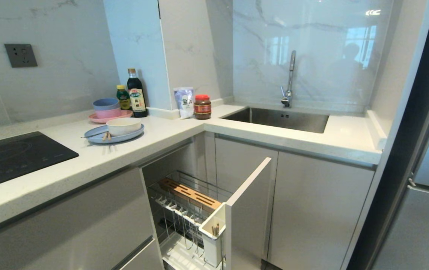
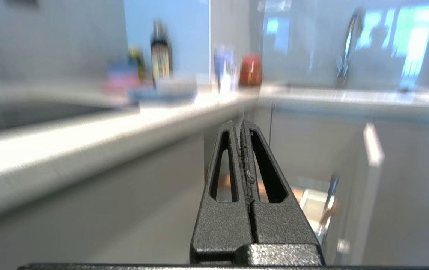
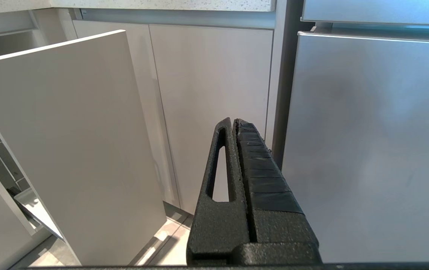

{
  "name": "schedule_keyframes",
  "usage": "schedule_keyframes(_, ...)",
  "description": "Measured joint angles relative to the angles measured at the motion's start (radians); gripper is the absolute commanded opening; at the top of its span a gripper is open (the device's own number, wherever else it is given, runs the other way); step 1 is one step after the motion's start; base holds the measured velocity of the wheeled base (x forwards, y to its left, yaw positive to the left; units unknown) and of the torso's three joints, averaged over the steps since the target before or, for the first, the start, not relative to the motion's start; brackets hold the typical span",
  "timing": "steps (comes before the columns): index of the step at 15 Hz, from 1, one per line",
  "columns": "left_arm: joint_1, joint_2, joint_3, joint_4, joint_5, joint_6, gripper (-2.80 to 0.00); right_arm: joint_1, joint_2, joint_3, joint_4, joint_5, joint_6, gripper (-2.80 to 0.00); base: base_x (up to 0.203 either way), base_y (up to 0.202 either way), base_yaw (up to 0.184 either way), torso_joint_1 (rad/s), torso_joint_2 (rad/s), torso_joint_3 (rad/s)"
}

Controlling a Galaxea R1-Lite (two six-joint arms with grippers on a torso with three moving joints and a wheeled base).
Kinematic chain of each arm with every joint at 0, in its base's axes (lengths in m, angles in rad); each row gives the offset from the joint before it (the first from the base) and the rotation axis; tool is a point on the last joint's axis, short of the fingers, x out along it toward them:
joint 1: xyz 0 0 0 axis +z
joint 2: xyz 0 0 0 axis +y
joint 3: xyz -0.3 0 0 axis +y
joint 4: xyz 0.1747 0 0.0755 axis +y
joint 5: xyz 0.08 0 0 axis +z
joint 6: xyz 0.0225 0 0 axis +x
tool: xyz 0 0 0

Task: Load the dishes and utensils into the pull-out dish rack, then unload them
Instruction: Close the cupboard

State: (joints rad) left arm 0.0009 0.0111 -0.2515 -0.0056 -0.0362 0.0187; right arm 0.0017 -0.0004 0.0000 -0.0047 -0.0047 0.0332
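My left gripper (image 2: 242, 125) is nearest to view: fingers pressed together, nothing between them, pointing toward the counter edge from below it. My right gripper (image 3: 235, 122) is likewise closed and empty, parked low facing the cabinet doors beside the fridge (image 3: 372, 142).

Rack (image 1: 190, 210): pulled fully out from under the counter (image 1: 154, 144), grey door front (image 1: 246, 210) standing forward. Chrome wire pegs bare; wooden strip (image 1: 190, 194) along the top with open slots; white caddy (image 1: 214, 236) at the front corner holds what looks like a pair of wooden sticks (too small to confirm).

Dishes: not loaded. Blue plate (image 1: 96, 135) lies flat on the counter near the hob (image 1: 11, 157); the off-white bowl (image 1: 123, 126) sits upright on it. Chopsticks (image 1: 106, 136) rest on the plate beside the bowl, and a thin spoon handle (image 1: 92, 135) appears to lie across the plate. Both dishes look plain, smooth and clean.

Behind them, outside the task: a pink plate (image 1: 103, 118) with stacked bowls (image 1: 106, 107), bottles (image 1: 136, 93), a jar (image 1: 202, 107).

Judgement: the task is at its start. The rack is ready; loading of bowl, plate and utensils remains, then the entire unloading.
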Motion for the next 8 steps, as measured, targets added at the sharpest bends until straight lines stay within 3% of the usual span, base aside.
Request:
schedule_keyframes(4,-0.001,0.148,-0.439,0.172,-0.002,0.005,-2.8,0.0,0.0,0.0,0.0,0.0,0.0,-2.8,0.0,0.0,0.0,0.0,0.0,0.0)
schedule_keyframes(8,-0.018,0.476,-0.889,0.251,-0.007,0.0,-2.8,0.0,0.0,0.0,0.0,0.0,0.0,-2.8,0.0,0.0,0.0,0.0,0.0,0.0)
